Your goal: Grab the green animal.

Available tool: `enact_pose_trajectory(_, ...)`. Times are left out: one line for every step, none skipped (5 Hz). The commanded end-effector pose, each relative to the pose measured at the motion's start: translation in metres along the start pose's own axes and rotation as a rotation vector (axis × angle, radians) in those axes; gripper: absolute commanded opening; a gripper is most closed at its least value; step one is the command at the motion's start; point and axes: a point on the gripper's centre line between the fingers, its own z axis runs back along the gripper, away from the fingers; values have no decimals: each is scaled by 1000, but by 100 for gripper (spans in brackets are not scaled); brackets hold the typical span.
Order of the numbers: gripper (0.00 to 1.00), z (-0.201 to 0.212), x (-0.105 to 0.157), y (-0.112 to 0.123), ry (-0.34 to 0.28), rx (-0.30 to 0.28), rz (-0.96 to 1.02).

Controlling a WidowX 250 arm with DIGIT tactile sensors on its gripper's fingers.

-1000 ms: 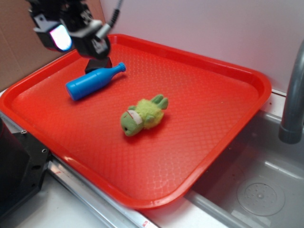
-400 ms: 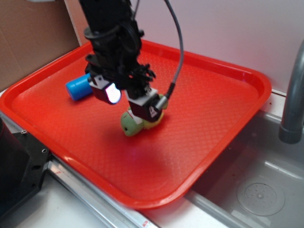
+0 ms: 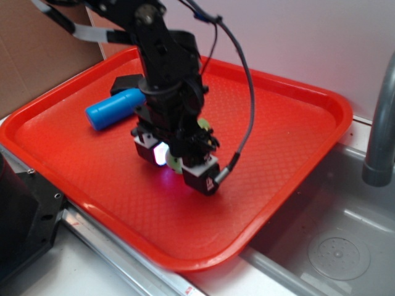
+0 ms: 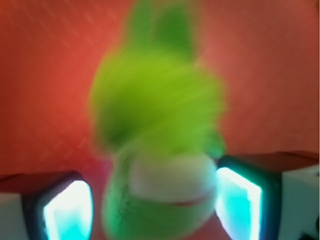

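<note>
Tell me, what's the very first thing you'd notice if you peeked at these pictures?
Probably the big black robot arm reaching down into the middle of the bright red tray, its gripper lowered over the green animal. In the wrist view the fuzzy frog fills the picture, blurry, sitting between two glowing fingers with gaps on both sides. A blue bottle lies on its side at the tray's back left.

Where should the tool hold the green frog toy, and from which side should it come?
Probably across the head end of the frog, coming straight down from above. The frog lies flat on the red tray, and the tool already has a finger on each side of it.
</note>
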Motion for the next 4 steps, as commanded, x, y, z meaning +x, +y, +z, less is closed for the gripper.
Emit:
enact_pose_trajectory(0, -6, 14, 5, -15, -12, 46)
enact_pose_trajectory(0, 0, 15, 9, -18, -22, 79)
enact_pose_trajectory(0, 23, 19, 14, -23, -18, 53)
enact_pose_trajectory(0, 63, 23, 28, 24, -1, 15)
